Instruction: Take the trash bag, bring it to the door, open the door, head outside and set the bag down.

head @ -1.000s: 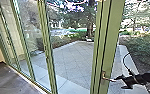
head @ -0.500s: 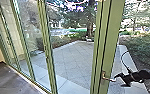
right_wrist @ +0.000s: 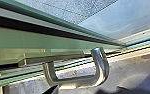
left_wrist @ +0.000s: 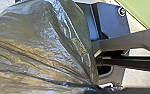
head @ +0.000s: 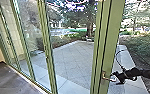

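- Mostly glass before us: the head view gives a tall door with a green frame (head: 113, 37), a bent silver metal lever handle (head: 108, 79) and, beyond the panes, a grey paved yard (head: 68, 58) with a dark tree trunk (head: 90, 27).
- Indoors, in that same view, we see dark floor (head: 12, 81) along the base of the glazing.
- Right gripper (head: 114, 78), black, is at the handle's free end, its fingers spread apart; we cannot tell whether they touch the metal.
- A thin black cable (head: 116, 58) loops above that arm.
- From the left wrist view we get the task's load: a shiny, translucent grey-brown plastic trash bag (left_wrist: 41, 47), large and close, its creases drawn together to a narrow neck.
- Left gripper (left_wrist: 97, 88) is at that gathered neck, fingers closed on the plastic as far as we can make out.
- Right wrist view adds the handle's curved shape at close range, running near the green frame, with a dark pointed tip just beside it.
- Hard to read: the bag runs past the picture's edge, its contents are unclear to us, and the left fingertips are lost among folds and dark parts.
- Also cut off: the door's top and foot in the head view.
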